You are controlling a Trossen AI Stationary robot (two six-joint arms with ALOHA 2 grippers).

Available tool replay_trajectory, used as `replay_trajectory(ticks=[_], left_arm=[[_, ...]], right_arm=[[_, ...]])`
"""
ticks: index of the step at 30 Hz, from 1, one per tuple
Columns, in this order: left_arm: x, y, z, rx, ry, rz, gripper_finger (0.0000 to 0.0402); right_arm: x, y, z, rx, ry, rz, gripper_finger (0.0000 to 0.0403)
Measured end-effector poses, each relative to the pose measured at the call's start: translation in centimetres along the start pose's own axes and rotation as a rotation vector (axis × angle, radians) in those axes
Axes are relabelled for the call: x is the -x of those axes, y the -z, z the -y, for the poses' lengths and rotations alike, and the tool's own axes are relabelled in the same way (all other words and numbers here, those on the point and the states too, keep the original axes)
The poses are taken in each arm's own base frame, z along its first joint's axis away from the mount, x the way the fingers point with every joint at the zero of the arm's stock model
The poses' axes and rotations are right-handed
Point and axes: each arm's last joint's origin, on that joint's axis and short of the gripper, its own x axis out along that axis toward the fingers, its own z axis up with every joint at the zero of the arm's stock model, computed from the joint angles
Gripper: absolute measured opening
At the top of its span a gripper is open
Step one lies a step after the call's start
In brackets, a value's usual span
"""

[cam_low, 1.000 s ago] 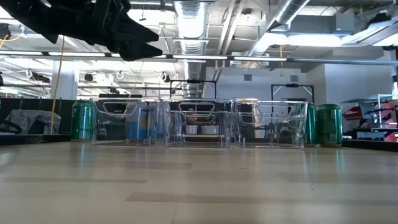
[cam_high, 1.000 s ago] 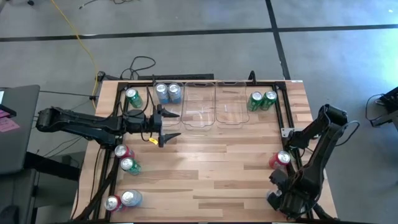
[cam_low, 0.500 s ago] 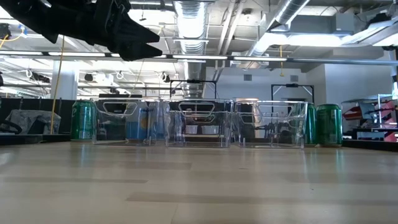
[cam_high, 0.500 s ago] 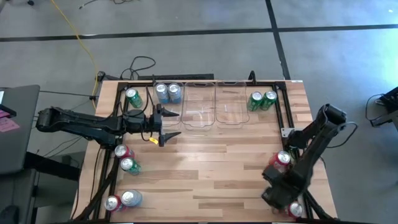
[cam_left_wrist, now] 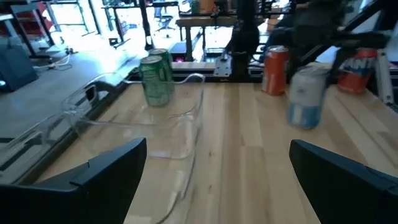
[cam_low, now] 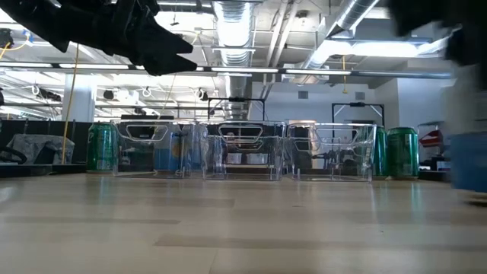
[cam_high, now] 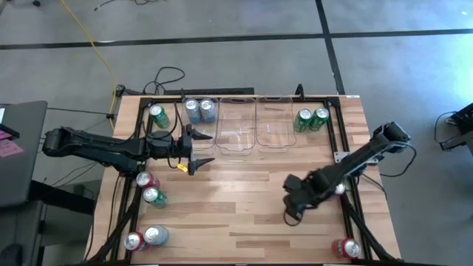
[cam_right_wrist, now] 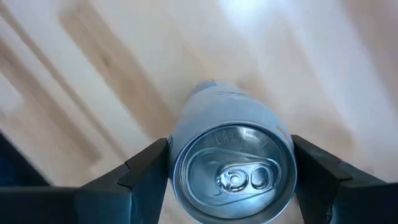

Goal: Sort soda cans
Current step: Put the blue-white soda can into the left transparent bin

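My right gripper point(cam_high: 294, 201) hangs over the right middle of the table, shut on a blue and silver soda can point(cam_right_wrist: 231, 163), which also shows in the left wrist view point(cam_left_wrist: 306, 96). My left gripper point(cam_high: 205, 148) hovers open and holds nothing, just in front of the left clear bin point(cam_high: 201, 139). Two blue cans point(cam_high: 199, 111) stand in that bin. Outside the bins stand a green can point(cam_high: 158, 116), two green cans point(cam_high: 311, 120), a red and a green can point(cam_high: 148, 188), a red and a blue can point(cam_high: 145, 237) and a red can point(cam_high: 346, 248). My right gripper pinches the blue can by its side wall just under the top rim point(cam_right_wrist: 179, 155), one finger point(cam_right_wrist: 146, 171) on each side. The fingers come from above, pointing down. The can stays upright; whether its base is clear of the table I cannot tell.
Three clear bins point(cam_high: 238, 125) stand side by side at the far edge; the middle and right ones hold no cans. A black frame rail point(cam_high: 340, 140) runs along the table's sides. Another red can point(cam_left_wrist: 275, 68) stands by the right rail, under my right arm. Bare wood lies mid-table.
My right gripper has swung from the near right corner toward the middle of the table, rolling at the wrist and taking the blue can along. A red can at the near right corner has come into view where the arm was.
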Motion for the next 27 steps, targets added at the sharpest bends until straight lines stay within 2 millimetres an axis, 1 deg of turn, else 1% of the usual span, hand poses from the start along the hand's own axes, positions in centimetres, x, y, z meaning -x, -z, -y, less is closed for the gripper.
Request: replay_trajectory(ticks=[3,7,11,15,18,22,27], left_arm=[[0.1,-0.1,0.4,-0.001,0.021,0.007,0.0389],[0.0,-0.1,1.1,-0.001,0.05,0.017,0.0389],[-0.4,0.3,1.7,-0.008,0.076,-0.001,0.0389],[-1.2,0.9,2.4,-0.011,0.095,-0.015,0.0389],[-2.1,1.2,2.8,-0.01,0.105,0.0,0.0389],[-3.5,0.6,3.8,-0.042,0.141,-0.005,0.0389],[-4.9,0.1,5.3,-0.095,0.189,-0.05,0.0389]], right_arm=[[-0.2,-2.2,0.4,0.037,-0.029,0.088,0.0276],[-0.4,-4.6,1.1,0.09,-0.044,0.174,0.0276],[-0.4,-6.4,1.8,0.148,-0.05,0.234,0.0276],[-0.9,-7.7,1.8,0.225,-0.028,0.248,0.0276],[-1.4,-8.9,0.6,0.314,-0.007,0.244,0.0277],[-2.1,-10.4,-2.3,0.453,0.028,0.214,0.0277],[-2.1,-12.1,-5.0,0.602,0.076,0.157,0.0277]])
